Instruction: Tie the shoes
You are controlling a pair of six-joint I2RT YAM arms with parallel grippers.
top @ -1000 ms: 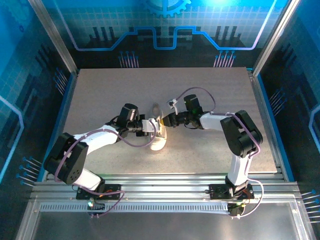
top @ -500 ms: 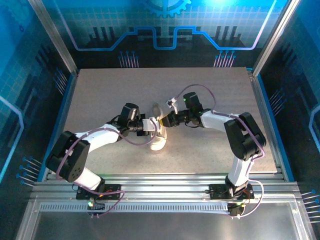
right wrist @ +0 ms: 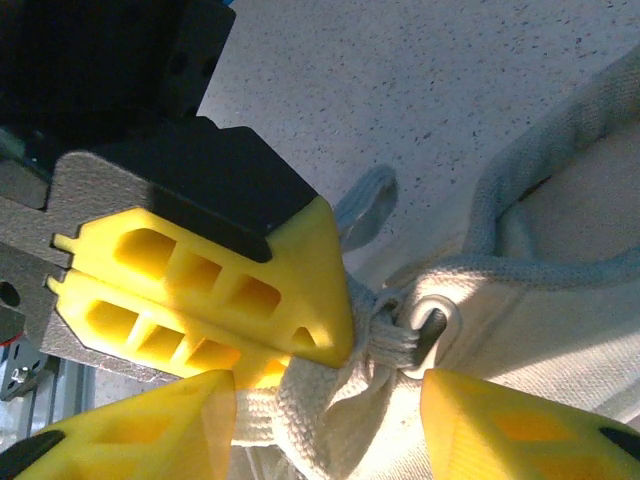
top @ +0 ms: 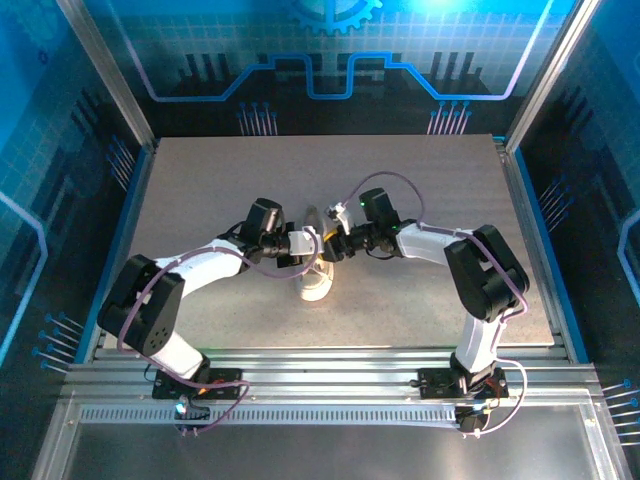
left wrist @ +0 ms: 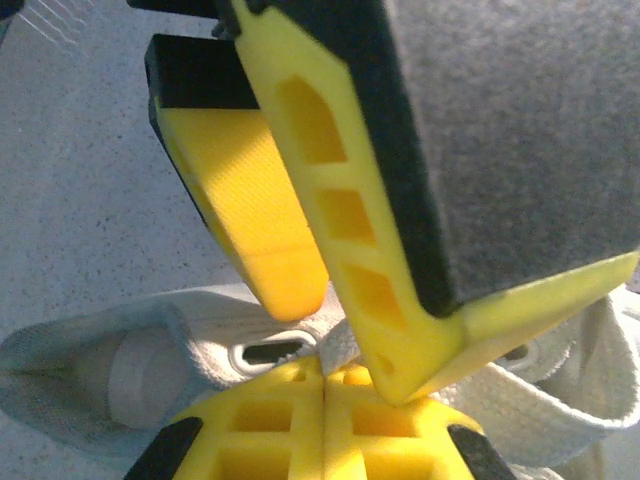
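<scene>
On the table (top: 420, 180), midway between both arms, the white sneaker (top: 318, 285) is getting its laces (right wrist: 290, 410) worked: the left gripper (left wrist: 322, 365), fully closed, is pinching one while the right gripper (right wrist: 330, 390) is gaping empty astride them, likely needing to close next

Both arms reach in from the lower corners of the overhead frame and meet at centre. The left arm (top: 200, 268) has its elbow at lower left and its forearm runs right. The right arm (top: 440, 242) has its elbow at right and its forearm runs left. On the left gripper (left wrist: 322, 378) the fingers are pressed together, no gap. On the right gripper (right wrist: 328, 400) the fingers stand well apart. The two sets of tips are nose to nose, touching or nearly so.
</scene>
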